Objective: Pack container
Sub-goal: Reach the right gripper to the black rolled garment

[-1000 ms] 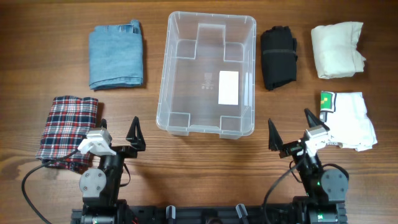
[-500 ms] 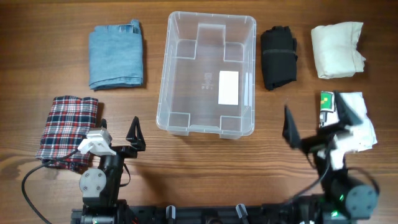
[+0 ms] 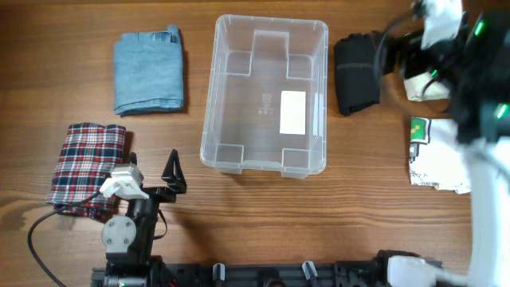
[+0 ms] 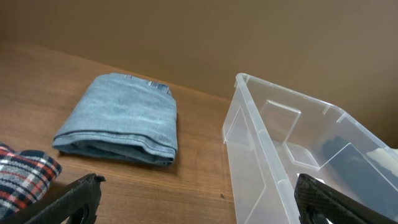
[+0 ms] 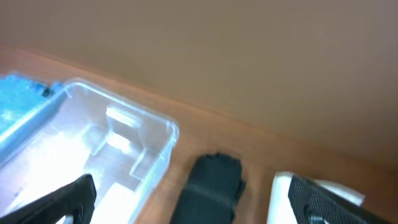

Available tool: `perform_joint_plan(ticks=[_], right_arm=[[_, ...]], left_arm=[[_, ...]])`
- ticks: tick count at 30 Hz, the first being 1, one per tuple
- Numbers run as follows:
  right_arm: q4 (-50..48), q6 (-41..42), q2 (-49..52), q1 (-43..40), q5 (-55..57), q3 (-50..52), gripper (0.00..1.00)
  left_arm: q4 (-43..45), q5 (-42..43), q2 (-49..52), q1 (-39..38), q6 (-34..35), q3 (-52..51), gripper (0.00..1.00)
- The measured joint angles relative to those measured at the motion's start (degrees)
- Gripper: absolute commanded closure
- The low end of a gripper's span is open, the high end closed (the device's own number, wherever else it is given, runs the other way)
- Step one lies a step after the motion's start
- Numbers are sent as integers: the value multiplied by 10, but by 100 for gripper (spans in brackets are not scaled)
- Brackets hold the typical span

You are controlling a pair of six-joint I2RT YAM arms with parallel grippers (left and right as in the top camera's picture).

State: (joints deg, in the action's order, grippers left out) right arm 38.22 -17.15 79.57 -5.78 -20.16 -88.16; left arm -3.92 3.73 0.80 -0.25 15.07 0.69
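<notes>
The clear container (image 3: 269,19) stands empty at the table's middle, with a white label on its base. It also shows in the left wrist view (image 4: 261,140) and the right wrist view (image 5: 134,102). My left gripper (image 3: 151,165) is open and empty near the front edge, left of the container's front corner; its view (image 4: 199,208) shows bare wood between the fingers. My right gripper (image 3: 410,52) is raised high at the back right, blurred, open and empty. In its own view (image 5: 199,205) a folded black cloth (image 5: 211,186) lies below it.
A folded denim cloth (image 3: 147,72) lies left of the container, and a plaid cloth (image 3: 86,163) lies in front of it. Right of the container are the black cloth (image 3: 356,73), a cream cloth (image 3: 414,84) partly hidden by my right arm, and a white cloth with a green patch (image 3: 434,151).
My right arm has risen from the front right and swung to the back right, above the black and cream cloths. The left arm and all the cloths have not moved.
</notes>
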Motion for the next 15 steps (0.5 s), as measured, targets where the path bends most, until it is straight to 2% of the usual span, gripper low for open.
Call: perform_joint_plan(ticks=[1, 3, 5, 15], right_arm=[[7, -2, 8, -5, -6, -10, 0], [97, -10, 92, -53, -81, -100, 0], [108, 1, 126, -70, -113, -118, 0], [121, 13, 291, -84, -130, -126, 0]], left_arm=[[0, 0, 0, 0, 0, 0, 0], [0, 0, 0, 0, 0, 0, 0], [0, 0, 0, 0, 0, 0, 0], [0, 0, 0, 0, 0, 0, 0]])
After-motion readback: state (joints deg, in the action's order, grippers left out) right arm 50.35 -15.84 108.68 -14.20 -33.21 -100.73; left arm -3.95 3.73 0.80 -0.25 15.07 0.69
